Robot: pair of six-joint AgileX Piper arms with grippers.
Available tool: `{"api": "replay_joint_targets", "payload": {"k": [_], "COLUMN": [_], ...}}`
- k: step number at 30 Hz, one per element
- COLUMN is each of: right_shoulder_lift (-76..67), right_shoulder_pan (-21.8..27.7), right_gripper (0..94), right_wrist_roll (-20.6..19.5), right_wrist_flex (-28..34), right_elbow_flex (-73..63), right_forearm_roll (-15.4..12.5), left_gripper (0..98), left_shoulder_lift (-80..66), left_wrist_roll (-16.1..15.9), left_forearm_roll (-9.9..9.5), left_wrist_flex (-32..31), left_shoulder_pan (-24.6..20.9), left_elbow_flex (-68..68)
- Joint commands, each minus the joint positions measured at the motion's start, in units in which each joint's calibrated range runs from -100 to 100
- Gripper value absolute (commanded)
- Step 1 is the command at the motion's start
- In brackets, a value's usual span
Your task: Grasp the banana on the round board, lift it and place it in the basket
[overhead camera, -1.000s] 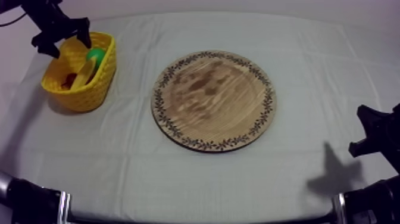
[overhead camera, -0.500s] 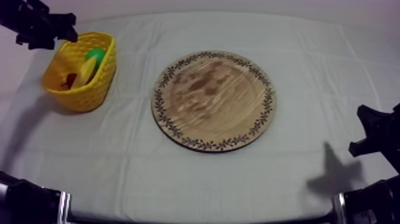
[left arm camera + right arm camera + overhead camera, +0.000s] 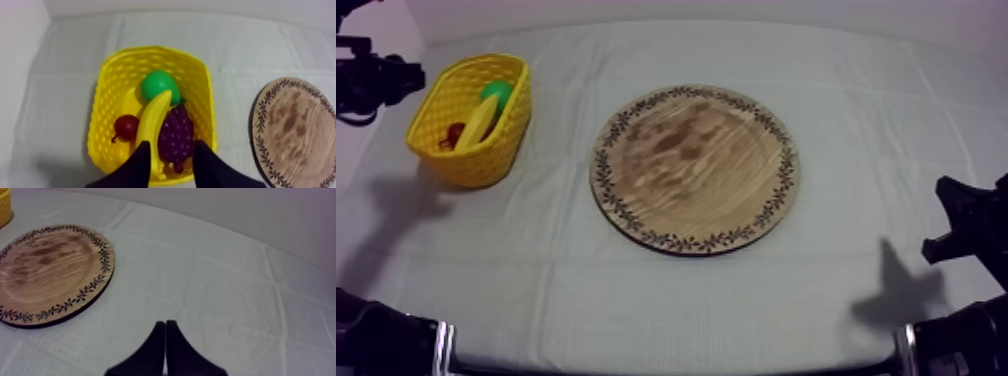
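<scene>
The yellow banana (image 3: 152, 122) lies in the yellow basket (image 3: 100, 110), leaning between a bunch of purple grapes (image 3: 175, 132) and a small red fruit (image 3: 126, 126), with a green fruit (image 3: 157, 85) behind it. In the top view the banana (image 3: 479, 120) shows inside the basket (image 3: 501, 150) at the table's far left. My left gripper (image 3: 172, 170) hangs above the basket's near rim, fingers apart with nothing between them; from above it (image 3: 406, 78) sits just left of the basket. The wooden board (image 3: 694, 168) is bare. My right gripper (image 3: 165, 348) is shut, low at the right (image 3: 946, 220).
The round board with its patterned rim (image 3: 50, 268) lies mid-table, to the right of the basket (image 3: 295, 130). Grey-white cloth covers the table all around it. The table's left edge runs close behind the basket.
My left arm has drawn back leftward from over the basket, and its fingers have come closer together. The banana stays in the basket. The right arm has not moved.
</scene>
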Motion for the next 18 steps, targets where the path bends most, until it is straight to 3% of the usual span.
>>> {"api": "replay_joint_targets", "payload": {"k": [1, 15, 18], "right_shoulder_lift": [0.00, 0.00, 0.00], "right_shoulder_pan": [-0.01, -0.01, -0.01], "right_gripper": [0.2, 0.2, 0.2], "right_wrist_roll": [0.00, 0.00, 0.00], "right_wrist_flex": [-0.01, -0.01, -0.01], "right_elbow_flex": [0.05, 0.05, 0.05], "right_forearm_roll": [-0.02, -0.02, -0.02], "left_gripper": [25.3, 8.5, 3.0], "left_shoulder_lift": [-6.21, -32.62, -38.94], "left_wrist_roll": [0.96, 13.66, 16.08], "left_forearm_roll": [-1.08, -9.95, -10.87], "left_wrist_flex": [-1.91, -6.86, -7.63], "left_shoulder_pan": [0.08, 1.79, 1.68], "left_elbow_flex": [4.60, 28.35, 31.98]}}
